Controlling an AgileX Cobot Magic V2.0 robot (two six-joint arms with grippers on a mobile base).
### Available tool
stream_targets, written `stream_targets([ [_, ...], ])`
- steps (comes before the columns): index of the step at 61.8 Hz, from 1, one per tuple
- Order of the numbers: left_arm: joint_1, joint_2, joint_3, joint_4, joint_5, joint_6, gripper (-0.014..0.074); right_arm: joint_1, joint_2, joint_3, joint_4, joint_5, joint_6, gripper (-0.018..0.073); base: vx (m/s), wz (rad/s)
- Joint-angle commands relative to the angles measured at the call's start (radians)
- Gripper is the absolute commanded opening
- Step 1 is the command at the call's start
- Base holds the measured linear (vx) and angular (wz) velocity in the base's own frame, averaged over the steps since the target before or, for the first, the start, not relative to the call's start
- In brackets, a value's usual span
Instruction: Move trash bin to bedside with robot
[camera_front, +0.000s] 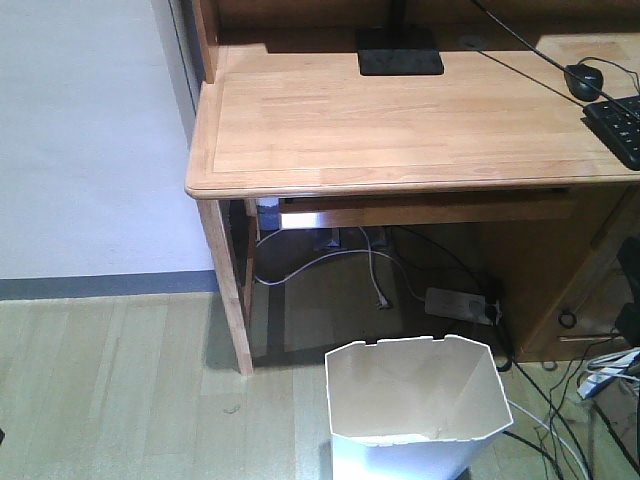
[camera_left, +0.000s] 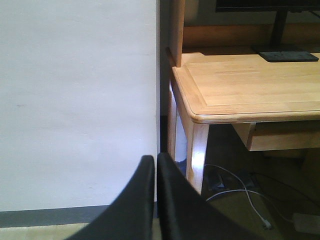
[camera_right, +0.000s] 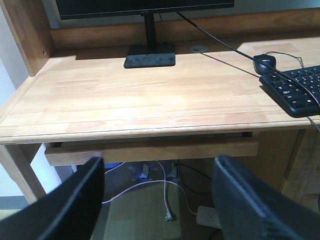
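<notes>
White trash bin (camera_front: 418, 400) sits on the floor in front of the worktop (camera_front: 400, 130), ungrabbed. My left gripper (camera_left: 156, 200) is pinched together, my right gripper (camera_right: 159, 200) spread wide. My worry: a thin-rim grab slipping, or those cables (camera_front: 540, 425) snagging it.

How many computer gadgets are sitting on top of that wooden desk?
3. A monitor stands at the back of the desk, a mouse lies to its right, and a keyboard sits in front of the mouse at the right edge. Others may be out of frame.
</notes>
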Motion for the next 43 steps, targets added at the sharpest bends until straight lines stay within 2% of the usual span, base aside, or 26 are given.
stream_targets([
  [1,0.001,-0.016,0.019,-0.004,-0.069,-0.004,-0.0006,-0.002,0.013,-0.034,0.001,-0.087,-0.005,0.0469,0.0,0.0],
  [12,0.001,-0.016,0.019,-0.004,-0.069,-0.004,-0.0006,-0.002,0.035,-0.064,0.015,-0.084,-0.01,0.0469,0.0,0.0],
  [43,0.001,-0.015,0.019,-0.004,-0.069,-0.004,-0.0006,-0.002,0.509,-0.387,0.005,0.231,-0.012,0.0469,0.0,0.0],
])
